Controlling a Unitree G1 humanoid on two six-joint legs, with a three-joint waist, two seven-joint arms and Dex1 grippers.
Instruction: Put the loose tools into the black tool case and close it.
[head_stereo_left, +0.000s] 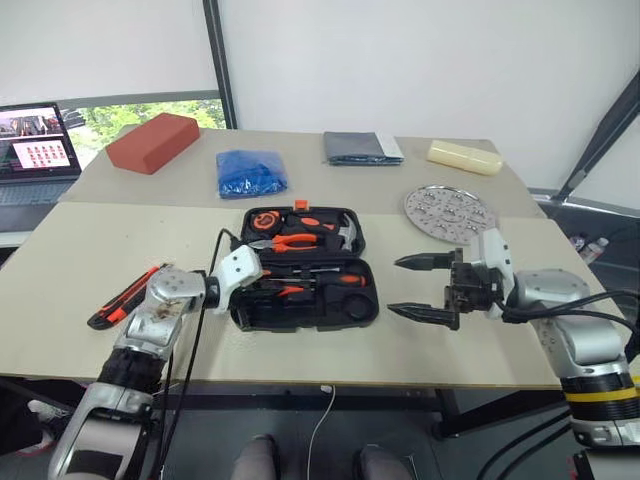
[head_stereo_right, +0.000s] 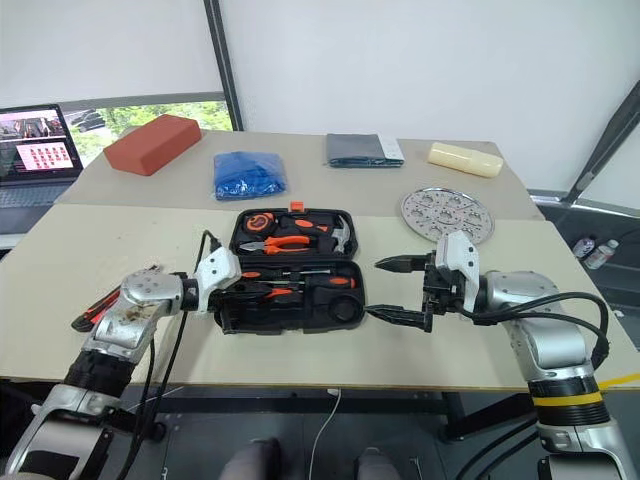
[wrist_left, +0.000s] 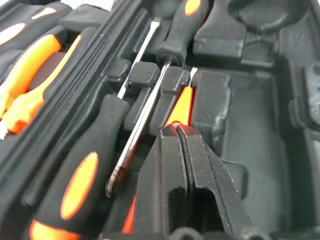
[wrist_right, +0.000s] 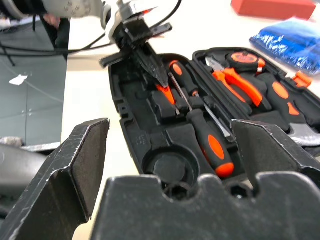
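**Case open on the table, left pincer down in the near tray**

Nearest to the robot, the left gripper (wrist_left: 182, 132) has its two black fingers pressed together, tip down in the near half of the black moulded-plastic tool case (head_stereo_left: 305, 310), right by a small orange hand tool (wrist_left: 181, 105) lying in a slot. It isn't pinching that tool. The right gripper (head_stereo_left: 420, 288) hangs just right of the case with its fingers spread wide, nothing between them.

The case lies open flat mid-table. Near half: two orange-and-black-handled screwdrivers (wrist_right: 197, 117) lying side by side in their slots, plus a round recess at the right end. Far half: orange-handled pliers (head_stereo_left: 293, 240), a steel-headed hammer (head_stereo_left: 345, 233) and a round tape measure (head_stereo_left: 265, 219).

Left of the case, well apart, a long orange-and-black utility knife (head_stereo_left: 122, 298) lies loose on the table.

Further back: a round perforated metal disc (head_stereo_left: 449, 211) on the right, then a crumpled blue bag (head_stereo_left: 251, 172), a folded grey cloth (head_stereo_left: 362, 148), a pale yellow block (head_stereo_left: 464, 157) and a red brick-like block (head_stereo_left: 153, 142). An open laptop (head_stereo_left: 38, 150) stands far left.
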